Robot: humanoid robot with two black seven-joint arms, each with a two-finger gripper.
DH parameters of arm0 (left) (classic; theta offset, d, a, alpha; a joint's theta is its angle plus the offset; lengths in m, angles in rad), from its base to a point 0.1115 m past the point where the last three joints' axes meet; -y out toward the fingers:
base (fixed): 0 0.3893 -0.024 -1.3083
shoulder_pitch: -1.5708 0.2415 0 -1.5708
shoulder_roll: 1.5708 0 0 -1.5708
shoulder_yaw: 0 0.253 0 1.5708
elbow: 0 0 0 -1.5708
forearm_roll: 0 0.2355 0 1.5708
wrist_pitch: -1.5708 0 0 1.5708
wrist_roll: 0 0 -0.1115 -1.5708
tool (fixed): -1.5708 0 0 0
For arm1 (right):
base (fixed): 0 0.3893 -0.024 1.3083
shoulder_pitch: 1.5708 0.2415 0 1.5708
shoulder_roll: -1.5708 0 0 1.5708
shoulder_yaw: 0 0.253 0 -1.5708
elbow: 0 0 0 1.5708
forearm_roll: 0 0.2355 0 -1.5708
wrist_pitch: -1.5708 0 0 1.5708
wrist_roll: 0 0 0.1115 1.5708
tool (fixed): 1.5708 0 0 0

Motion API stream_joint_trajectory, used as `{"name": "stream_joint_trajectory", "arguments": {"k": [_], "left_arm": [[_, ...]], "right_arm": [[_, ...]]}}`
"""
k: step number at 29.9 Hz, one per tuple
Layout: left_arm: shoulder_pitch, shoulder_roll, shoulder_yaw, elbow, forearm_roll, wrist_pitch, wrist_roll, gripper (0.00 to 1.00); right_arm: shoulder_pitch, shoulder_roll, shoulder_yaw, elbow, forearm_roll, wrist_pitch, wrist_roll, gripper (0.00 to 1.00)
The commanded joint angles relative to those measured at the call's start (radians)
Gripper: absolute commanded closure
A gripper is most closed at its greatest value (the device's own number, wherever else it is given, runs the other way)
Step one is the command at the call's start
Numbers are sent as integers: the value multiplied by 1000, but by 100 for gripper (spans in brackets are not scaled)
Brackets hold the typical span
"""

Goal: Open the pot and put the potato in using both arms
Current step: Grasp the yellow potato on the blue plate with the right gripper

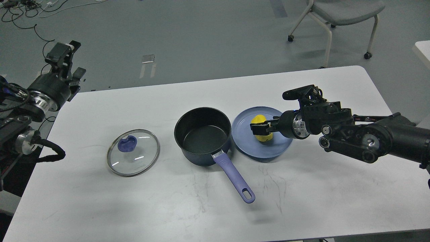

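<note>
The pot point(201, 134) stands open in the middle of the white table point(168, 208), black inside empty, lavender handle point(233, 176) pointing toward me and to the right. Its glass lid point(133, 153) with the purple knob point(127, 144) lies flat on the table to the left of it. The yellow potato point(259, 119) lies on a shallow blue plate point(245, 148) just right of the pot. My right gripper point(258, 128) reaches in from the right and its fingers lie across the potato, hiding its middle. My left gripper point(69, 58) is open and empty, raised beyond the table's far left corner.
A grey chair point(339, 10) on castors stands on the floor behind the table at the far right. Loose cables point(20, 13) lie on the floor at the far left. The edge of another white table point(424, 48) shows at the right.
</note>
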Motion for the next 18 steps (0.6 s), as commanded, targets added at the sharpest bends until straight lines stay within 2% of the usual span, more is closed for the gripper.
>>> {"name": "stream_joint_trajectory", "arguments": {"k": [1,7,14,18], "left_arm": [[13,0,0,0,2,0,0,1],[22,0,0,0,2,1,0,1],[22,0,2,0,3,4,0,1],[24,2,0,0,3,6,0,1]], "right_arm": [[6,7,-1,-3,0,-2,0,7],[5,7,-2,-3,0,-2,0,14],[3,7,-5,-3,-1,0,0,17],[12,7,-5,-3,-1,1,0,23]]}}
